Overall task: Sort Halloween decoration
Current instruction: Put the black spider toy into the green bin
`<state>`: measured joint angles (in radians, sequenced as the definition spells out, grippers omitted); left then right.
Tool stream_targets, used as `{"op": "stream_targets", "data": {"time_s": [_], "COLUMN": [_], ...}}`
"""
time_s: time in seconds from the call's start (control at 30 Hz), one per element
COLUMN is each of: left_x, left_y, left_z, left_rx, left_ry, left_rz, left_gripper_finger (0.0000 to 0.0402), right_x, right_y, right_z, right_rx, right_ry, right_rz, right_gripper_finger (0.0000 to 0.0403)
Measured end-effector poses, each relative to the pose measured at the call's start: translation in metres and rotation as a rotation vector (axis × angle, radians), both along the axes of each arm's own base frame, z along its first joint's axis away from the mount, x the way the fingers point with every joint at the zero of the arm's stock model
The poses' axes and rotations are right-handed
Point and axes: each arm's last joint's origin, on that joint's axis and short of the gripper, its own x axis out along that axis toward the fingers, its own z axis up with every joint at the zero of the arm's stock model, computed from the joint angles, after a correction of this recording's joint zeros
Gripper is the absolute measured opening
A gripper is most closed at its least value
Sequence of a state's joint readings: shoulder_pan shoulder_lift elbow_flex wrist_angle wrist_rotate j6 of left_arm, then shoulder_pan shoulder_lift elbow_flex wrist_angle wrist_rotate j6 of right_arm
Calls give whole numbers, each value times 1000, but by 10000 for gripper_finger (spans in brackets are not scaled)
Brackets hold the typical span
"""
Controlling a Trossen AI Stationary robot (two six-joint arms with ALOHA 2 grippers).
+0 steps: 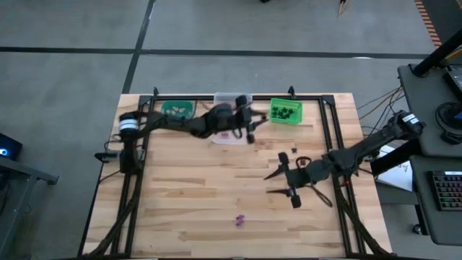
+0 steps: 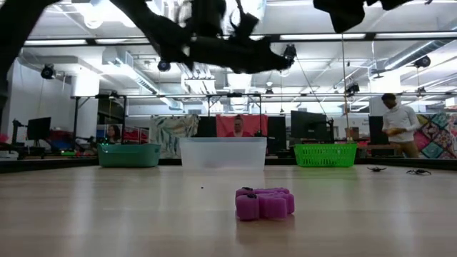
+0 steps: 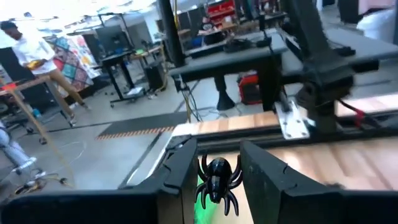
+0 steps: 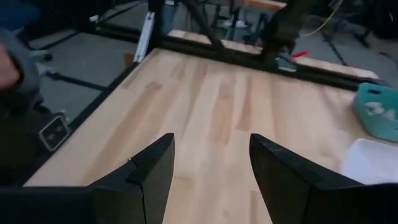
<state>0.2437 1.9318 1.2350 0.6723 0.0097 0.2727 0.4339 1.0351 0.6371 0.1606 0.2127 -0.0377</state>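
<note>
Wooden table (image 1: 195, 195), left pincer (image 3: 214, 171) gripping black spider (image 3: 216, 183)

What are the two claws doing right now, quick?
Left claw: closed on a black toy spider, up by the green bin.
Right claw: open and empty, over the wooden table.

1. Grey floor (image 1: 72, 108) around the wooden table (image 1: 216, 188), crossed by dark seam lines.
2. Open workshop behind: ceiling strip lights (image 2: 335, 37), desks with monitors (image 2: 307, 128).
3. Person (image 2: 400, 125) standing at the back (white top).
</note>
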Motion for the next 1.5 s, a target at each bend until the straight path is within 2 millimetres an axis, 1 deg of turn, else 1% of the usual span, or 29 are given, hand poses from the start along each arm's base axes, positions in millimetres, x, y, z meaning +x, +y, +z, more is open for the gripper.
{"op": "stream_targets", "data": {"time_s": [0.13, 0.23, 0.37, 0.47, 0.5, 0.53, 0.6, 0.73, 0.83, 0.9, 1.0, 1.07, 1.5], "left_x": [29, 47, 65, 73, 76, 77, 81, 84, 86, 88, 88, 87, 86], "left_y": [34, 52, 66, 68, 70, 71, 73, 75, 78, 79, 84, 87, 89], "left_z": [-13, -24, -32, -27, -24, -21, -20, -25, -26, -31, -44, -50, -54], "left_rx": [-50, -80, -96, -112, -119, -136, -186, -226, -260, -296, -331, -344, -396], "left_ry": [-3, 27, 87, 131, 126, 116, 115, 124, 107, 96, 103, 108, 106], "left_rz": [-42, -25, -11, 2, 30, 61, 89, 96, 104, 141, 256, 296, 346], "left_gripper_finger": [85, 85, 85, 85, 85, 85, 85, 85, 85, 85, 88, 93, 119], "right_x": [-2, -5, -7, -8, -9, -9, -9, -9, -10, -10, -10, -11, -11], "right_y": [-14, -15, -16, -16, -16, -16, -16, -16, -17, -17, -17, -17, -17], "right_z": [8, 11, 15, 15, 15, 16, 16, 16, 17, 18, 19, 19, 28], "right_rx": [25, 36, 54, 64, 68, 74, 85, 100, 114, 123, 140, 152, 222], "right_ry": [-28, -35, -45, -43, -42, -43, -42, -39, -41, -47, -48, -50, -108], "right_rz": [-49, -51, -47, -52, -53, -53, -57, -61, -65, -66, -70, -73, -79], "right_gripper_finger": [201, 201, 201, 201, 201, 201, 201, 201, 201, 201, 201, 201, 201]}}
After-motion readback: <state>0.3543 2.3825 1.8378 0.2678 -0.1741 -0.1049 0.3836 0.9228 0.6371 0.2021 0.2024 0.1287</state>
